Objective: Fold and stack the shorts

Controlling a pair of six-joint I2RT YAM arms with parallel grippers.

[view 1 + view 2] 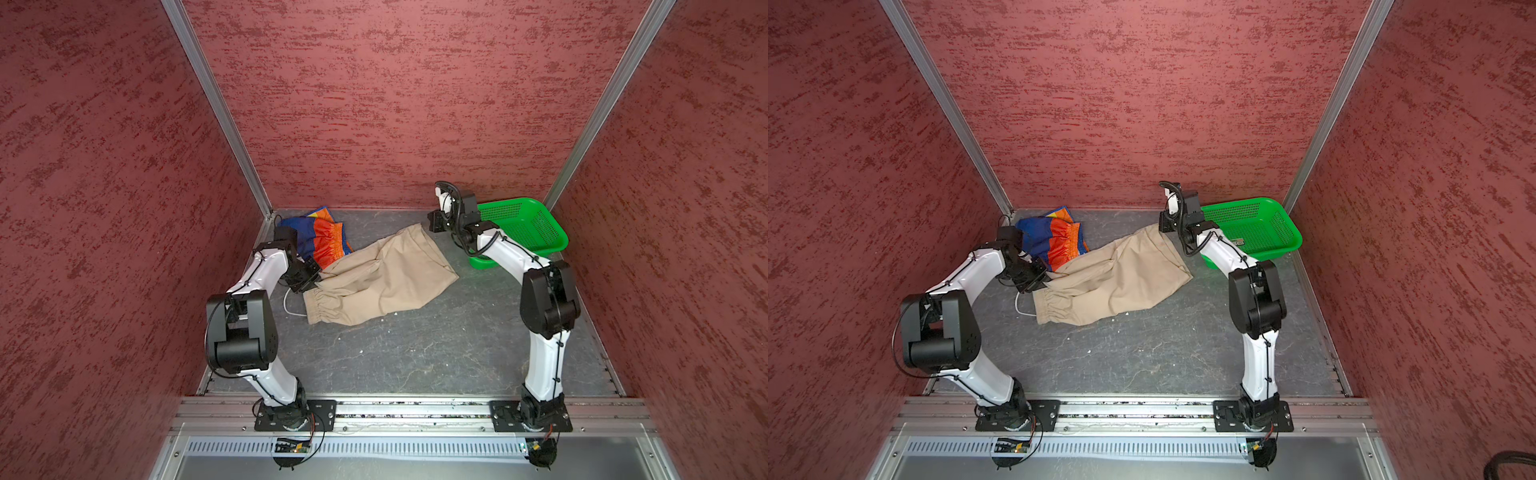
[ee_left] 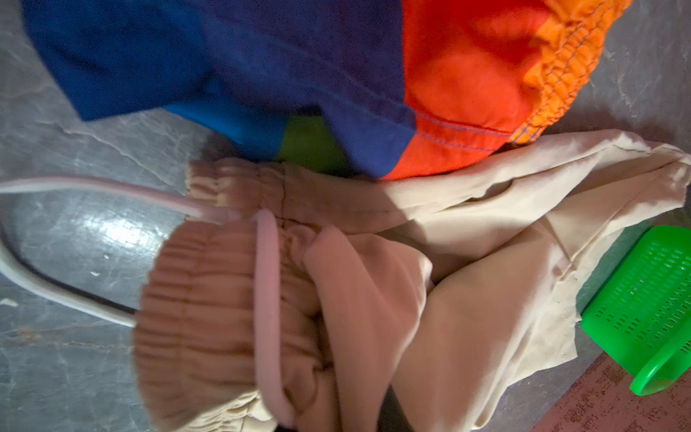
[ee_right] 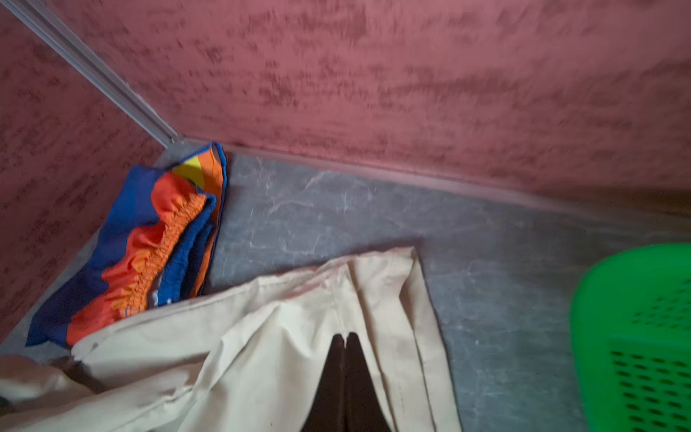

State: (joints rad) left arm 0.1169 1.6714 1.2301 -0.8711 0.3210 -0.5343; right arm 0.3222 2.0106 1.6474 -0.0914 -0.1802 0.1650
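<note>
Plain beige elastic-waist shorts (image 1: 374, 278) sprawl beside the green perforated plastic basket (image 1: 540, 228); thin rainbow-striped shorts (image 1: 320, 241) lie beyond them, well apart from it. Right gripper (image 3: 346, 336) hovers shut and empty above the beige hem nearest the basket; left gripper (image 1: 311, 279) clamps the far waistband.

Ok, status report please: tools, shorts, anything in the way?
Left tool gripping beige shorts at waistband. Right tool shut, empty, above leg hem. Rainbow-striped shorts touching them.

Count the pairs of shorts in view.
2. The rainbow-striped shorts sit in the far left corner; the beige shorts stretch across the middle, touching them. None seems hidden.
</note>
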